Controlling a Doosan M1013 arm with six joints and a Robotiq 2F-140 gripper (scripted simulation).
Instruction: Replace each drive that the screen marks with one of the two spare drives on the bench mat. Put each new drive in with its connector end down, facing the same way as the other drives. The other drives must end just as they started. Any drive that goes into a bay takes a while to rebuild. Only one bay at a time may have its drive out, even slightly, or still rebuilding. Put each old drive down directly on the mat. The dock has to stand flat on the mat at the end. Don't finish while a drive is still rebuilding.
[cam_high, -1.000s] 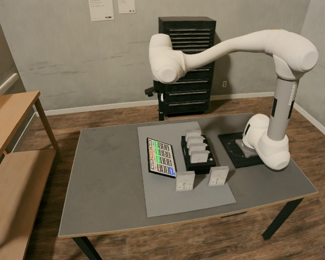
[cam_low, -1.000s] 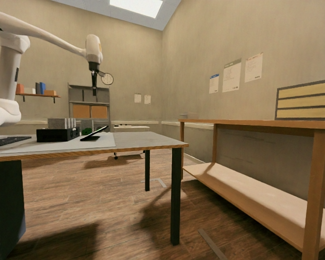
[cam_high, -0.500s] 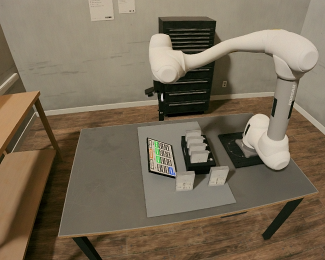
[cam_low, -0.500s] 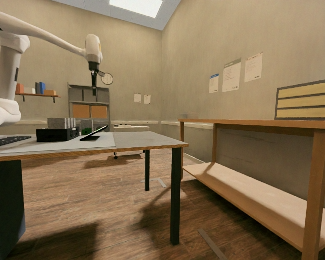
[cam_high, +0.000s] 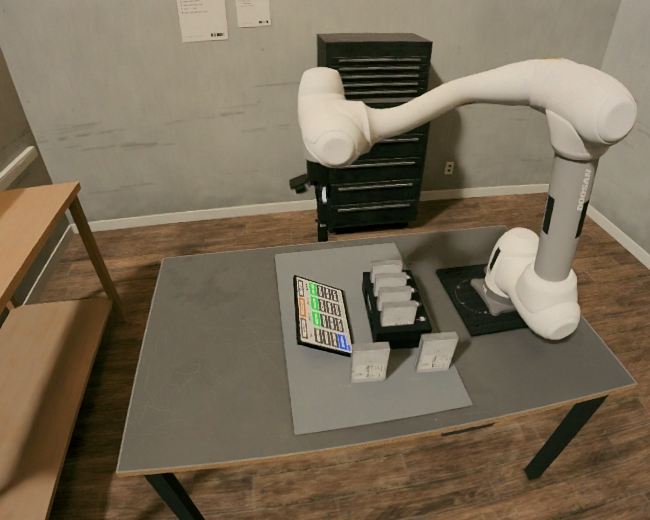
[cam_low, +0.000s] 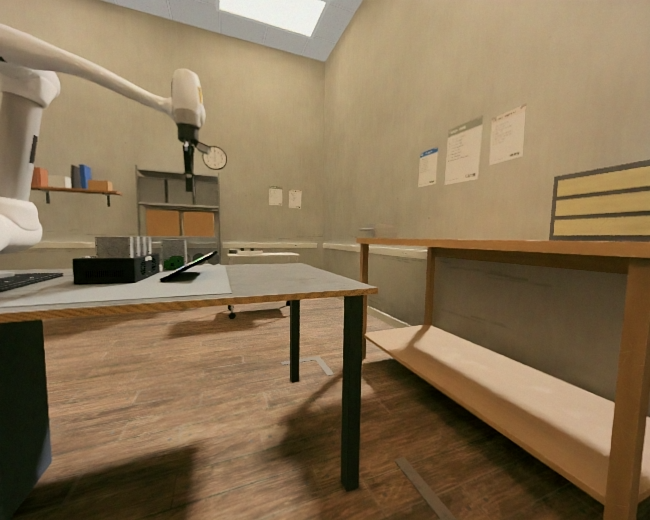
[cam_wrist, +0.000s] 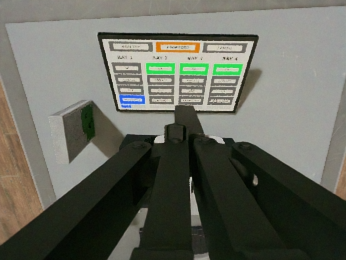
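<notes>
My gripper (cam_high: 322, 237) (cam_low: 188, 188) (cam_wrist: 183, 120) is shut and empty, high above the bench. The black dock (cam_high: 398, 339) (cam_low: 103, 270) stands on the grey mat (cam_high: 336, 409) (cam_wrist: 295, 105), with several grey drives standing in its bays; the front drive (cam_high: 398, 314) is nearest the loose ones. One loose drive (cam_high: 370, 363) (cam_wrist: 75, 131) and another loose drive (cam_high: 436, 353) stand upright on the mat before the dock. The tilted screen (cam_high: 323, 314) (cam_low: 189, 266) (cam_wrist: 177, 76) shows green cells for bays 2, 3 and 4, a blue bottom cell for bay 1, and an orange middle header cell. Its small text is unreadable.
The arm's black base plate (cam_high: 458, 303) lies right of the dock in the top view. A dark drawer cabinet (cam_high: 374, 189) stands behind the bench. A wooden shelf table (cam_high: 37, 216) (cam_low: 487, 246) stands beside it. My fingers hide much of the dock in the wrist view.
</notes>
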